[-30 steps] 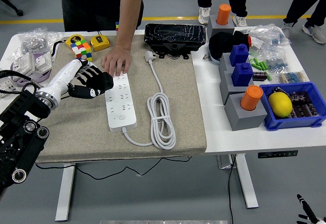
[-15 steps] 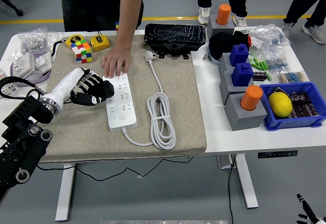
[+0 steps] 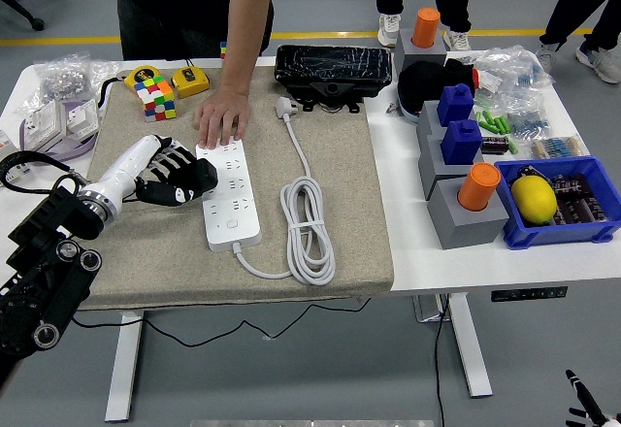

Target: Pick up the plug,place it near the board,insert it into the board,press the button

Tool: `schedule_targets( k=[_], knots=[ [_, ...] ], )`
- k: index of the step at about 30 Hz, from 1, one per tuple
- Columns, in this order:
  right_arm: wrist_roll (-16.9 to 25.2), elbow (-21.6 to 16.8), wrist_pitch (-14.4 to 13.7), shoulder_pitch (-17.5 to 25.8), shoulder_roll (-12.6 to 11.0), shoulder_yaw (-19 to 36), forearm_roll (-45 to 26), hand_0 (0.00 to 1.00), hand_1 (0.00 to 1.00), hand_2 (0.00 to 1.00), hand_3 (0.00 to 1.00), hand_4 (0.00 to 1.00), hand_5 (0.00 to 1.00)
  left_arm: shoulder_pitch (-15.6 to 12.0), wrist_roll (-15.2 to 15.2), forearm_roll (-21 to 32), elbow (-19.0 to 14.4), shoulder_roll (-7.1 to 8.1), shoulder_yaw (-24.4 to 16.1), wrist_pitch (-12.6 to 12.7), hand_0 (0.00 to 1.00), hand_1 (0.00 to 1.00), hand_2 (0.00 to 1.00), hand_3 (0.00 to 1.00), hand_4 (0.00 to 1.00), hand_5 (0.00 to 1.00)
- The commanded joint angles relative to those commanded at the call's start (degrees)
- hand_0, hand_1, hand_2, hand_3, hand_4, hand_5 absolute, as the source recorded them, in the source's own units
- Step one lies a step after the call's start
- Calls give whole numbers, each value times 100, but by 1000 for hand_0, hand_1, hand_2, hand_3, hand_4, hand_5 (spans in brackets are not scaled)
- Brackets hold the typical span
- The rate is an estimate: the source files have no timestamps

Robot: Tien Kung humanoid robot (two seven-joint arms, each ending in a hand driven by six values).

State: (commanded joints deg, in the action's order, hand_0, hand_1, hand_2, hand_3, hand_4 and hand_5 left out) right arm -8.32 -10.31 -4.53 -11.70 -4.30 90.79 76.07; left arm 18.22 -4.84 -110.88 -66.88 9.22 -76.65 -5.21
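We are resting our left hand (image 3: 175,177) on the beige mat (image 3: 146,252) that covers the table (image 3: 466,252), fingers curled loosely and holding a black plug, just beside the left edge of the white power board (image 3: 229,197). A person's hand (image 3: 222,116) is pressing on the board's far end. The board's own plug (image 3: 285,107) is lying unplugged beyond it, with its cable (image 3: 307,228) coiling to the board's right.
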Motion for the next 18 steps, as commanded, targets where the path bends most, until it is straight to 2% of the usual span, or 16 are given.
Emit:
schedule_targets(
  k=[18],
  knots=[
    [-1,0,-1,-3,-4,8,2,995,868,803,843,998,998,70,64,-1,206,-23,10,52,416,537,404,443,584,2]
  ],
)
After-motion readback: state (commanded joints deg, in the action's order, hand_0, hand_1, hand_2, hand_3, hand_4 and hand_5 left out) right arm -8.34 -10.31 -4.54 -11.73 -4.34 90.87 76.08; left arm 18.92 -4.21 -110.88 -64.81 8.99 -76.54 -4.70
